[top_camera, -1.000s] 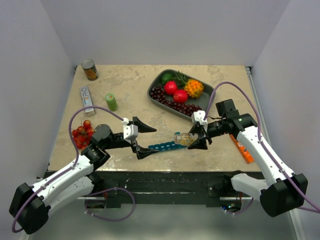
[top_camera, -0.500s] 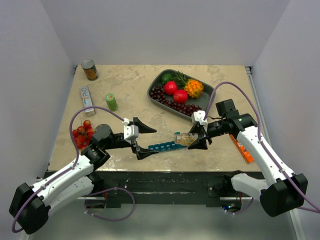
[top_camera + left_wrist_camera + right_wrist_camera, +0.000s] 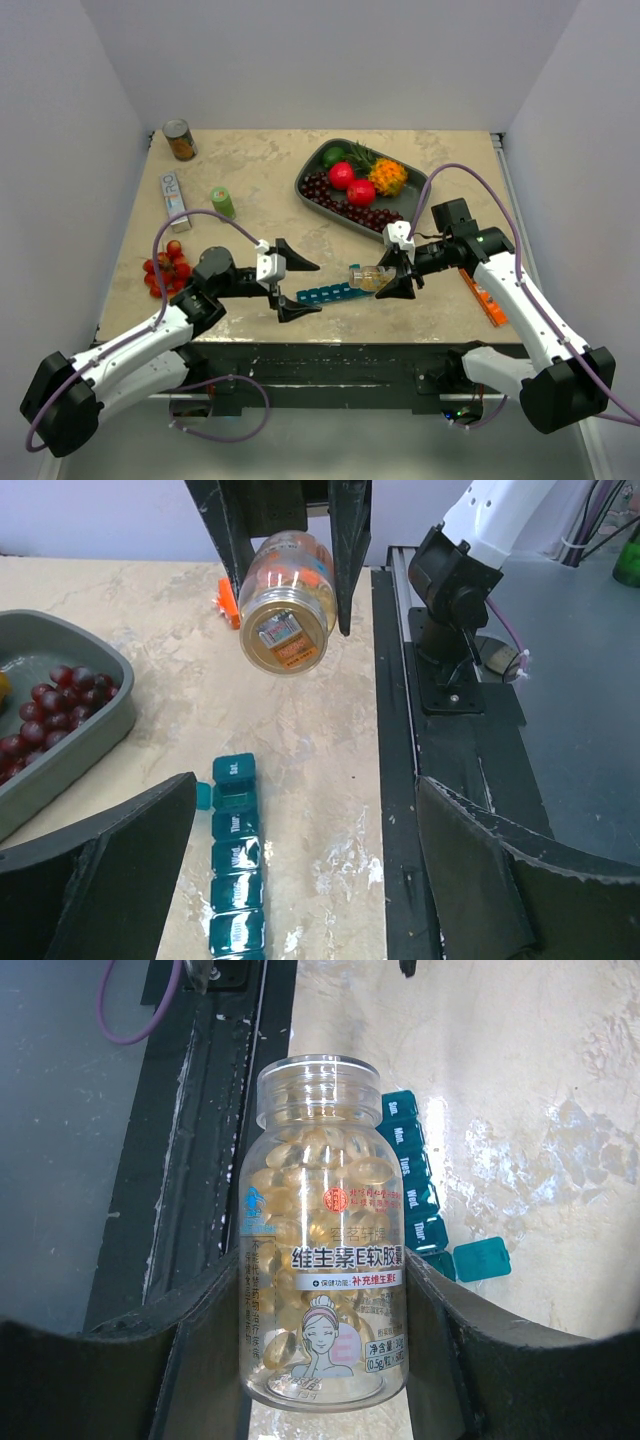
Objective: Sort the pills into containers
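My right gripper [image 3: 390, 277] is shut on a small clear bottle [image 3: 366, 276] full of tan-yellow pills. It holds the bottle tilted, mouth toward the left, high above the right end of the teal pill organiser [image 3: 328, 294]. The bottle's mouth shows a clear cap in the right wrist view [image 3: 322, 1230]. One compartment near the organiser's right end stands open, its lid [image 3: 481, 1260] flipped aside. My left gripper [image 3: 312, 287] is open and empty high above the organiser's left end. In the left wrist view the organiser [image 3: 235, 865] lies between the fingers, with the bottle [image 3: 285, 600] hanging beyond it.
A grey tray [image 3: 300, 182] of fruit and cherries stands at the back right. A flat orange box [image 3: 482, 295] lies under the right arm. A green bottle [image 3: 222, 203], white box [image 3: 175, 197], can [image 3: 180, 140] and cherry tomatoes [image 3: 165, 268] sit on the left. The organiser lies near the table's front edge.
My left arm has moved slightly right, keeping its open gripper high above the organiser's left end. The right gripper and bottle have not moved.
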Available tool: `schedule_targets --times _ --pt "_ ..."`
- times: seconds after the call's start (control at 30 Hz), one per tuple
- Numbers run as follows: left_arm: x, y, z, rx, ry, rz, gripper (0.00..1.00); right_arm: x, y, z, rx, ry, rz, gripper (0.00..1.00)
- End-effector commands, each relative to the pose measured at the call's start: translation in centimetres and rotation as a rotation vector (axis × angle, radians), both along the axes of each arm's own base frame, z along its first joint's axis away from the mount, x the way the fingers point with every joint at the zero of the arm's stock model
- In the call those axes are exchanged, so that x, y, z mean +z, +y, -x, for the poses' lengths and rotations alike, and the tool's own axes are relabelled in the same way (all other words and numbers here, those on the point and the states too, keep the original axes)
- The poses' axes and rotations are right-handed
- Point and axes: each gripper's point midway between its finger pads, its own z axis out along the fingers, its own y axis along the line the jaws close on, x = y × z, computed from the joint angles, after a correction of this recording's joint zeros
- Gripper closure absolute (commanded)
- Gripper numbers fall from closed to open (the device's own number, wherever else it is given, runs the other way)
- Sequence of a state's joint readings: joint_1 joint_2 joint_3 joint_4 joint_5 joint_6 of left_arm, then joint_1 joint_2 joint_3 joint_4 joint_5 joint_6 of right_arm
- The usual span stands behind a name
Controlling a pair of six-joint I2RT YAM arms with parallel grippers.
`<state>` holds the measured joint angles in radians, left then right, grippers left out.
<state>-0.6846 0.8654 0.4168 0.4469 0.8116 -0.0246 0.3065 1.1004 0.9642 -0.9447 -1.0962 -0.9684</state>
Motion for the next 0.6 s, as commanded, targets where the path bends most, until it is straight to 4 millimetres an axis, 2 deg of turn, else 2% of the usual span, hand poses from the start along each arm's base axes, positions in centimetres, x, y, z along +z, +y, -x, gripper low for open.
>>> schedule_targets --times 0.0,0.07,0.37,0.57 --pt "2.7 -1.1 -0.4 -0.027 -0.126 0.057 0.06 1.0 0.5 0.1 0.024 -0.014 -0.057 1.0" --pt "3.5 -1.6 -0.3 -0.041 -0.138 0.083 0.07 1.0 0.5 0.1 0.025 -0.013 -0.058 1.0" --pt "4.1 -5.9 -0.8 -0.065 -0.125 0.095 0.09 0.9 0.5 0.1 0.024 -0.013 -0.056 1.0" --pt "4.4 -6.9 -1.4 -0.043 -0.133 0.092 0.14 0.8 0.5 0.1 0.022 -0.013 -0.057 1.0"
